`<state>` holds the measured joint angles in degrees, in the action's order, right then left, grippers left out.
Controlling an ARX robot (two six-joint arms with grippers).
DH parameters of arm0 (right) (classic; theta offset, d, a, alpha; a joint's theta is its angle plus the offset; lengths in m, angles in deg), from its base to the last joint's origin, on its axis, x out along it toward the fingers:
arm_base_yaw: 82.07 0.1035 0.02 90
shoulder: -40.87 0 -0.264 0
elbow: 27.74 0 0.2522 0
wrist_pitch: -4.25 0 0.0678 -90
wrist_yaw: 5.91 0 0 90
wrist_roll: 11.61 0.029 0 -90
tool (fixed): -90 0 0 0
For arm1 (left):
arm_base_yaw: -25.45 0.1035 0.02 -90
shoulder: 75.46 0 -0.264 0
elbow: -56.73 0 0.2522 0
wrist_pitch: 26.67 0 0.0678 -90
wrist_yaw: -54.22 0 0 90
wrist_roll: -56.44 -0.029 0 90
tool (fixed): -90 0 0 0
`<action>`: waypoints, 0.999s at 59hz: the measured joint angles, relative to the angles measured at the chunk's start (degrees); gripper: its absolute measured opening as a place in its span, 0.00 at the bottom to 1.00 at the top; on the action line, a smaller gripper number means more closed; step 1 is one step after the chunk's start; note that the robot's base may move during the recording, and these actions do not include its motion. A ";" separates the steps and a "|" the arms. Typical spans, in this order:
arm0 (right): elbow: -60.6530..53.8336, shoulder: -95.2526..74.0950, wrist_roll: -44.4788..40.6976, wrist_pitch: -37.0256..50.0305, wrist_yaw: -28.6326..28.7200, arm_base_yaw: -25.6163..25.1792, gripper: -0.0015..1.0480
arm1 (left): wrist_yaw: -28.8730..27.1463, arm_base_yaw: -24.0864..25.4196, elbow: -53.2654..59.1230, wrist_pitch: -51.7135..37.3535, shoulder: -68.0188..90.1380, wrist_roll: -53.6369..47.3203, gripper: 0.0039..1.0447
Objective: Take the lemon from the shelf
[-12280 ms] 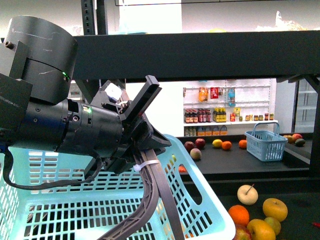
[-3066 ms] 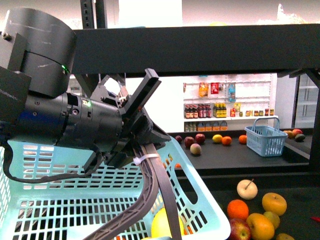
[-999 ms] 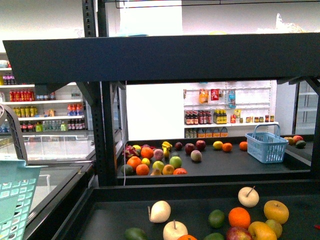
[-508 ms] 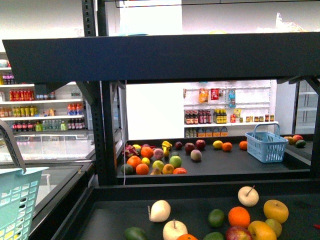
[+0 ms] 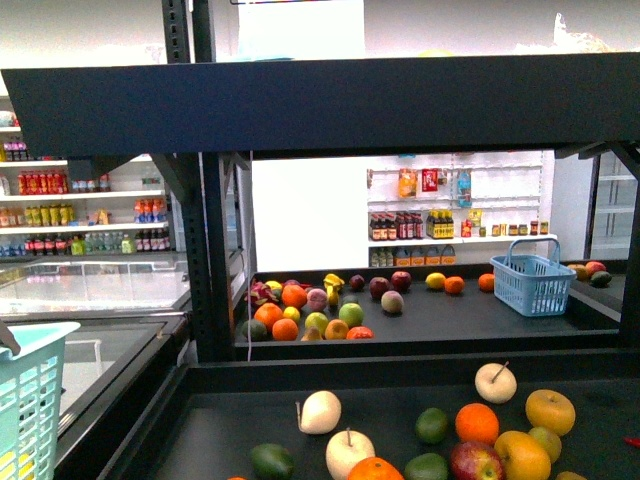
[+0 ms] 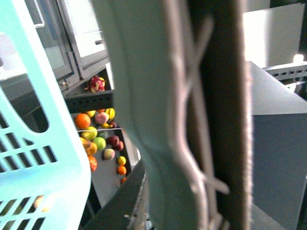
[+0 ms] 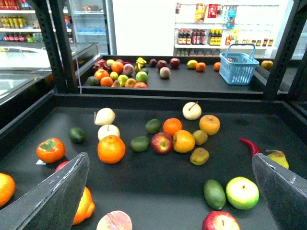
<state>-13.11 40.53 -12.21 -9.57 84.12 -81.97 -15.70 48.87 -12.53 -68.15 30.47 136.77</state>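
The black shelf (image 5: 330, 100) fills the front view; its near tier (image 7: 144, 191) holds many fruits. My left gripper (image 6: 187, 158) is shut on the handle of the teal basket (image 6: 43, 143), which shows at the front view's left edge (image 5: 28, 400). A bit of bright yellow shows through the basket's slots (image 5: 8, 464); I cannot tell if it is the lemon. A small yellow fruit (image 5: 435, 281) lies on the far rack beside an orange. My right gripper (image 7: 168, 196) is open and empty above the near tier. Neither arm shows in the front view.
Under my right gripper lie an orange (image 7: 111, 149), a red apple (image 7: 162, 142), orange-yellow fruits (image 7: 209, 124), a cream apple (image 7: 192, 110), a green apple (image 7: 242, 192), an avocado (image 7: 214, 193) and a red chili (image 7: 249, 146). A blue basket (image 5: 531, 283) stands on the far rack.
My left arm and the teal basket, which filled the front view earlier, have swung out to the left; over the last second the basket has risen slightly at the left edge.
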 joint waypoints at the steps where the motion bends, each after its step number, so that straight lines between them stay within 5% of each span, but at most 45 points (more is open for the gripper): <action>1: 0.00 0.00 0.00 0.00 0.00 0.00 0.98 | 0.09 0.13 0.50 0.00 -0.02 -0.42 0.33; 24: 0.00 0.00 0.00 0.00 -0.02 0.00 0.98 | 1.20 1.64 4.20 1.07 -0.39 -4.33 0.94; 59: 0.00 0.00 0.00 0.00 -0.02 0.00 0.98 | 0.28 2.60 5.86 11.45 -9.79 -7.48 0.93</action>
<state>-13.11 40.53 -12.21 -9.57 84.10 -81.97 -15.42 51.47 -6.67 -56.70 20.68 129.30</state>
